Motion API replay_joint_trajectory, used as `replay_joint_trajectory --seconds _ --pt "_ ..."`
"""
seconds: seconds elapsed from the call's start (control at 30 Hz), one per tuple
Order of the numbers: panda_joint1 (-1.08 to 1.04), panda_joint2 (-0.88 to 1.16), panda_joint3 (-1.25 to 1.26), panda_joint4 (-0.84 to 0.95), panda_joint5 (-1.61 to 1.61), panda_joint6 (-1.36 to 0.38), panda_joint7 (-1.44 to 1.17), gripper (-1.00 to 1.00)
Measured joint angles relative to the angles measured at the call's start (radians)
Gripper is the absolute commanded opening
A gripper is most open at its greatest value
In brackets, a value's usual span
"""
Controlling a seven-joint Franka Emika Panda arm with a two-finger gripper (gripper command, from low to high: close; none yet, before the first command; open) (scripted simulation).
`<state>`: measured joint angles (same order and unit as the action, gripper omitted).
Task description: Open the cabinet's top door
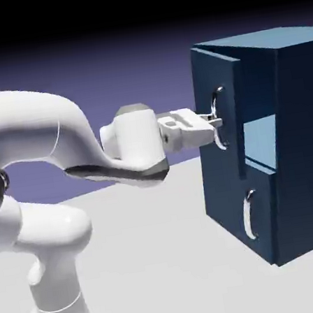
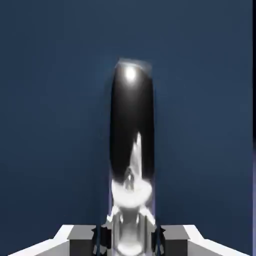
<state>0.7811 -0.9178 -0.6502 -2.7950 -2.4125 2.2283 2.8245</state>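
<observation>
The navy-blue cabinet [image 1: 285, 147] stands at the exterior view's right. Its top door [image 1: 210, 73] is swung partly out from the body, and a strip of the lighter blue inside [image 1: 262, 142] shows behind it. My gripper [image 1: 214, 124] is at the top door's curved silver handle [image 1: 218, 97], shut on it about halfway down. In the hand view the handle [image 2: 131, 150] rises large and shiny between my fingertips [image 2: 97, 239], with the door's navy panel [image 2: 50, 125] filling everything behind. The lower door [image 1: 251, 230] is closed, with its own silver handle [image 1: 247, 215].
The cabinet rests on the pale grey table [image 1: 167, 256]. My white arm [image 1: 59, 145] reaches across from the exterior view's left at handle height.
</observation>
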Motion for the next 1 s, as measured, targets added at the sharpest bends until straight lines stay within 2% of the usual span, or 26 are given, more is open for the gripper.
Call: replay_joint_trajectory --seconds 0.23,0.47,0.6,1.0 --pt "0.009 -0.028 0.232 -0.096 0.305 -0.269 -0.041 -1.00" --pt "0.058 0.039 0.457 -0.096 0.604 -0.511 -0.014 -1.00" --pt "-0.068 0.057 0.588 -0.089 0.674 -0.447 0.024 -1.00" --pt "-0.503 0.023 0.839 -0.081 0.683 -0.076 0.073 -1.00"
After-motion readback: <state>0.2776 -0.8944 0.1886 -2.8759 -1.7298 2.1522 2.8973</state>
